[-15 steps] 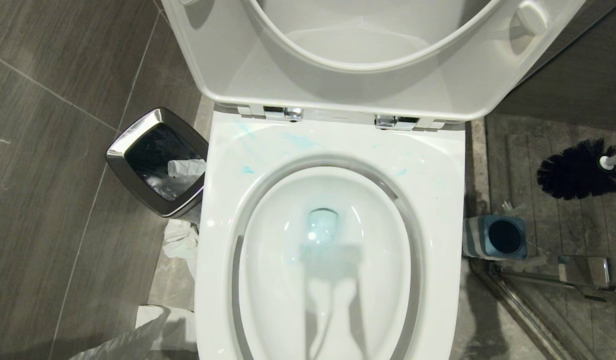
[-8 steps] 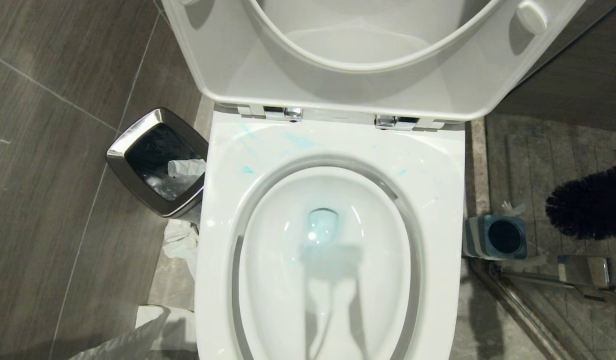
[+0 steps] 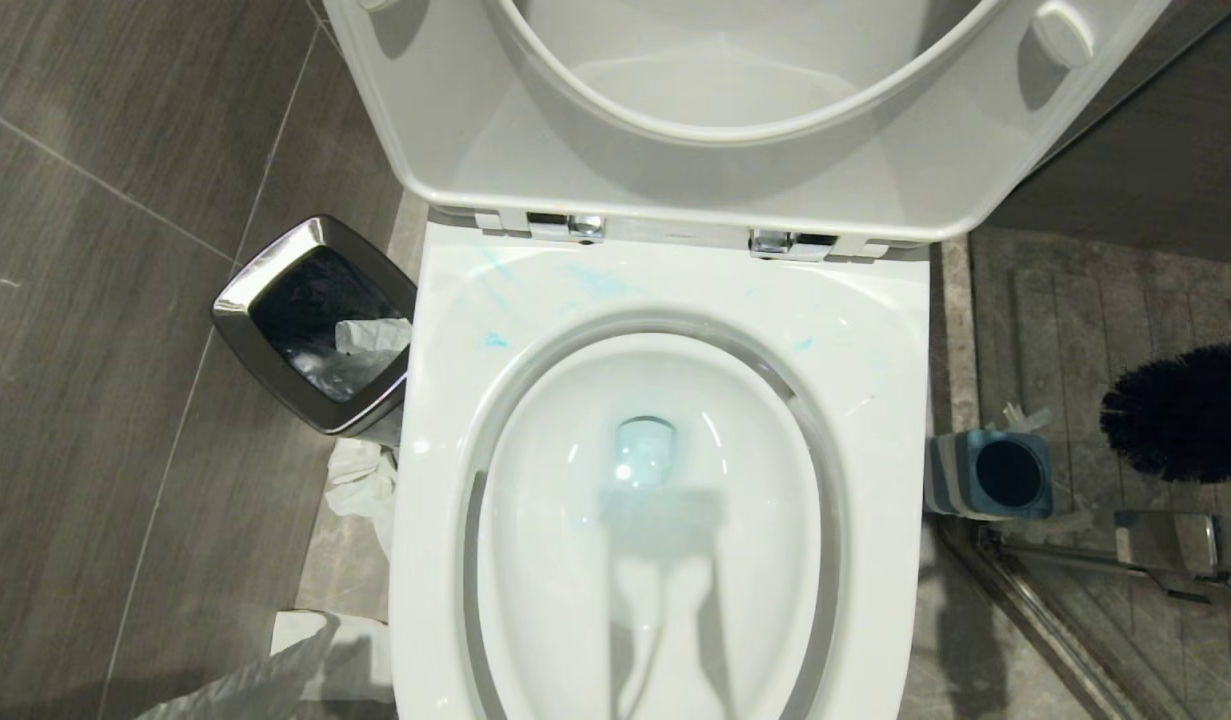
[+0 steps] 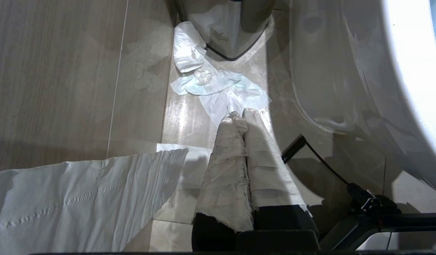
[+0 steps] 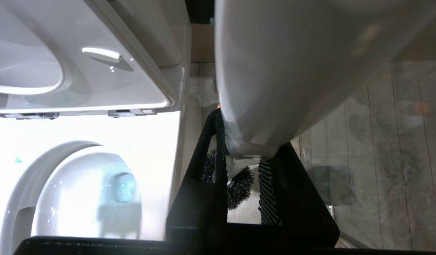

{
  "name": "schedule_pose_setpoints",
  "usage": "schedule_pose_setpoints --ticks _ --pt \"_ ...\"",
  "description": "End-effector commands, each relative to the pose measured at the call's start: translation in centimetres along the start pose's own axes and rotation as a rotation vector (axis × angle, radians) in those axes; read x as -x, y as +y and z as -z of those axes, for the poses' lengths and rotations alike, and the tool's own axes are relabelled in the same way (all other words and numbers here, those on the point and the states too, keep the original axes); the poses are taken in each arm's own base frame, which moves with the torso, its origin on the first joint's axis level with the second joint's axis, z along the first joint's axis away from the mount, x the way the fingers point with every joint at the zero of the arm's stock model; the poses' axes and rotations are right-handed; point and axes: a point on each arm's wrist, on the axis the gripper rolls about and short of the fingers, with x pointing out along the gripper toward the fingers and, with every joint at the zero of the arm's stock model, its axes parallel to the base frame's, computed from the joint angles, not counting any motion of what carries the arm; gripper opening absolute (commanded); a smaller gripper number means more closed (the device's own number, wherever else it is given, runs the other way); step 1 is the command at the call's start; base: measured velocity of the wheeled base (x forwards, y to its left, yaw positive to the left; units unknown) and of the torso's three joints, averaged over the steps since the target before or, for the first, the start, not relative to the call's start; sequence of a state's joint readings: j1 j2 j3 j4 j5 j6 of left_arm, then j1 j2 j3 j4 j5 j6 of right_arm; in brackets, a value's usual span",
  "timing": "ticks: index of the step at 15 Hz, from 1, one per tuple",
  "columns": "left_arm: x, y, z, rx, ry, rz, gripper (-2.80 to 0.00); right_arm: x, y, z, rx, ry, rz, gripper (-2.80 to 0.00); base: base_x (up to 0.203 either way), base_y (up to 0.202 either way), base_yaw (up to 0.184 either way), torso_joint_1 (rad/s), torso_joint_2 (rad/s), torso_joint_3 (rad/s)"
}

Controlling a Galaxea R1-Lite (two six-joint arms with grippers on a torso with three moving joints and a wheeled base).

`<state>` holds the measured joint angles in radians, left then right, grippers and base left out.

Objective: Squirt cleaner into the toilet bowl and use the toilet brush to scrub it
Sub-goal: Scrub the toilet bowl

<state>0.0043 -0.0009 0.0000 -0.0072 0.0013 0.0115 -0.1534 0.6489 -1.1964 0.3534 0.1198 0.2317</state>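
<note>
Leftmost in the head view, the bin (image 3: 315, 322) stood on the grey floor (image 3: 95, 300) just beside the toilet bowl (image 3: 655, 500), with crumpled paper (image 3: 360, 485) lying below it. Part of a paper sheet (image 3: 265, 680) was cut off by the lower edge. Only the left wrist view showed the left gripper (image 4: 239, 115): its cloth-wrapped jaws were pressed together on nothing, low over the floor beside the outer wall of the bowl. At centre, the bowl lay open, seat and lid (image 3: 735, 150) raised with their tops cut off, faint blue smears on the rim and pale blue water at the drain. To the right, the striped blue holder (image 3: 990, 475) stood empty on the floor. Beyond it, the dark bristle head of the toilet brush (image 3: 1185, 410) hung at the picture's right edge, its handle out of frame. In the right wrist view, the right gripper (image 5: 244, 170) had its black jaws narrowly closed on the brush's white handle, which blocked much of that view; the bristles peeked out between the jaws. No cleaner bottle could be made out.
</note>
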Motion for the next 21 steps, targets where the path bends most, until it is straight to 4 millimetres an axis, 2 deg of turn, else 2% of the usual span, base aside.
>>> schedule_pose_setpoints --ticks 1,11,16,19,21 --pt "-0.1 0.0 0.2 -0.001 0.008 -0.001 -2.80 0.3 0.0 0.0 0.000 -0.001 -0.003 -2.80 0.000 0.000 0.000 0.000 0.00 0.000" --pt "-0.1 0.0 0.2 0.008 0.007 -0.001 -2.80 1.9 0.2 0.3 0.048 -0.030 -0.028 -2.80 0.000 0.000 0.000 0.000 0.00 0.050" --pt "-0.1 0.0 0.2 0.013 0.007 -0.002 -2.80 2.9 -0.3 3.1 -0.016 0.051 -0.031 -2.80 0.000 0.000 0.000 -0.001 0.00 0.198" --pt "-0.1 0.0 0.2 0.011 0.007 -0.004 -2.80 4.1 -0.3 4.2 -0.016 0.060 -0.016 -2.80 0.000 0.000 0.000 -0.001 0.00 0.201" --pt "-0.1 0.0 0.2 0.013 0.007 -0.004 -2.80 4.9 -0.5 5.7 -0.025 0.115 0.007 -2.80 0.000 0.000 0.000 0.002 0.00 0.196"
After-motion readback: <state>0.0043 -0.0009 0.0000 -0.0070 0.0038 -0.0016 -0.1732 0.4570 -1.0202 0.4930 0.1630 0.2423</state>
